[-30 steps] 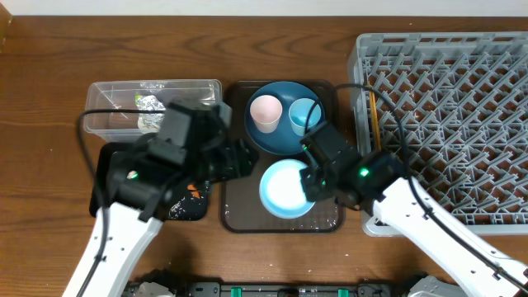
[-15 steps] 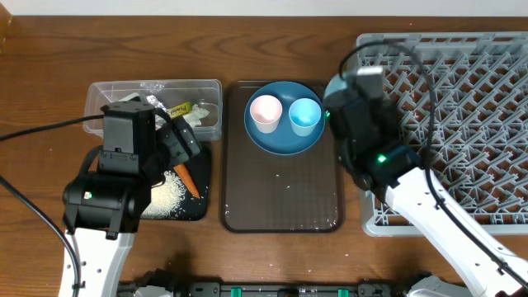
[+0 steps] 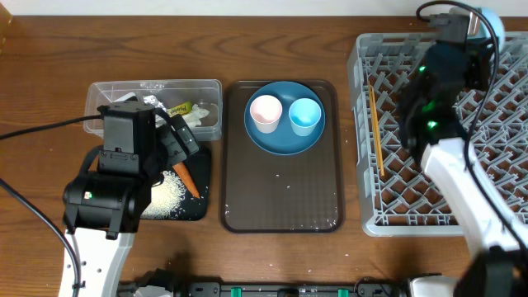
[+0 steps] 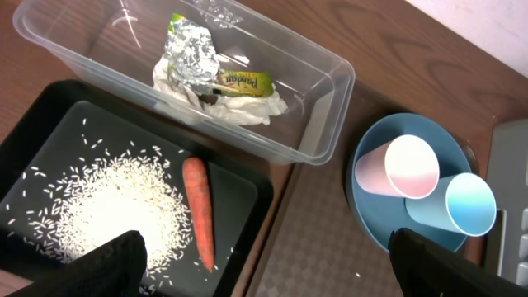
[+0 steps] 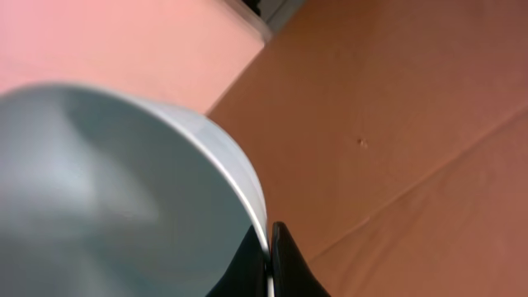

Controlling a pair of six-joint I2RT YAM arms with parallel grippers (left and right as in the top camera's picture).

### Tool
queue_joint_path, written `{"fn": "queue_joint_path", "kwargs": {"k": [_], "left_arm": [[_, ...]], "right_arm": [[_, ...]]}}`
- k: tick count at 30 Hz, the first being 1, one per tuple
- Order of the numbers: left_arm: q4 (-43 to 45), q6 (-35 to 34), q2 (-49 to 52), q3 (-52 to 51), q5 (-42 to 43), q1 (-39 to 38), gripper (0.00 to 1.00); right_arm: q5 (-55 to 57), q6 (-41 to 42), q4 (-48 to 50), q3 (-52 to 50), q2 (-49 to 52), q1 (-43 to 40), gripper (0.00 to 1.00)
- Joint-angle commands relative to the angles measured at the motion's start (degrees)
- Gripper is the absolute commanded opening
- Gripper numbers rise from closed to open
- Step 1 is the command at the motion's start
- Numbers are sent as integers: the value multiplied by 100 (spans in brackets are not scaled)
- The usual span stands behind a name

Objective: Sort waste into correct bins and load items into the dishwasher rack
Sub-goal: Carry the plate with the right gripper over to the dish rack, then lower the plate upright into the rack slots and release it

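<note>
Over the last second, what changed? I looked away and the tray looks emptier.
The right gripper lifted the bowl off the brown tray and carried it right and away, to the rack's far right corner. It is shut on the bowl's rim. The left gripper drew back left, uncovering the black bin. The plate, pink cup, blue cup and chopsticks stayed put.

What we saw, left to right
Rear tub [image 4: 74,49] held foil [image 4: 191,54] and tissue [image 4: 239,107]; front tub [image 4: 239,186] held rice [image 4: 107,202] and carrot [image 4: 198,210]; tray [image 3: 280,198] bore plate [image 3: 285,142] with left cup [image 3: 266,112] and right cup [image 3: 304,115]; rack [image 3: 388,198] held chopsticks [image 3: 375,132].
</note>
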Motion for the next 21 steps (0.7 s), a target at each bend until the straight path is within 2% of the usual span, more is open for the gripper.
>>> {"fn": "queue_joint_path", "kwargs": {"k": [1,2,8,14,21], "left_arm": [[-20,11,-2,79,-94,20,97],[-20,11,-2,79,-94,20,100],[-20,11,-2,79,-94,20,99],[-20,11,-2,79,-94,20,99],[-20,11,-2,79,-94,20,99]], "right_arm": [[-450,-1252,555,15,579,-431,1],[-481,-1397,918,15,772,-527,1],[-750,-2264,2811,15,1764,-820,1],[-1279,-2277,2896,15,2570,-868,1],[-1281,-2271,2876,15,3062,-782,1]]}}
